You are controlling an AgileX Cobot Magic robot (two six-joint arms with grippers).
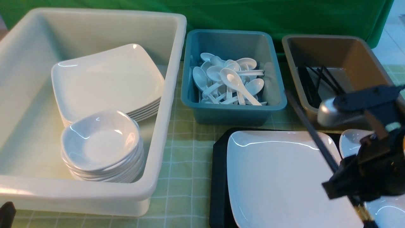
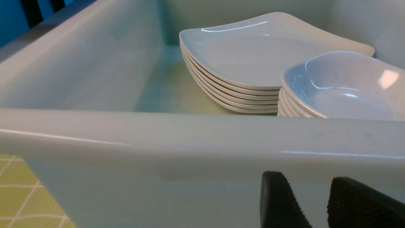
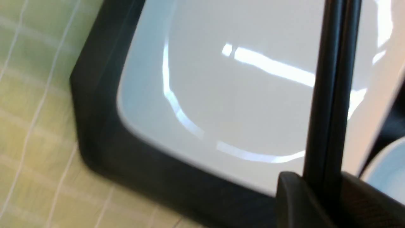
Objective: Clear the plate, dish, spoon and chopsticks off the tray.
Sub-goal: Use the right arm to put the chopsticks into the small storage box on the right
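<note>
Two black chopsticks are clamped in my right gripper. They are held at a slant above the plate, with their far tips pointing toward the brown bin at the far right, where other black sticks lie. By my judgement the task is barely begun. The plate sits on the tray, and two dishes rest just right of it, partly behind my arm. I cannot find the spoon on the tray; my arm may hide it. My left gripper hangs at the near wall of the cream bin, jaws apart and holding nothing. Once the chopsticks go in, the plate, dishes and spoon are left to clear.
</note>
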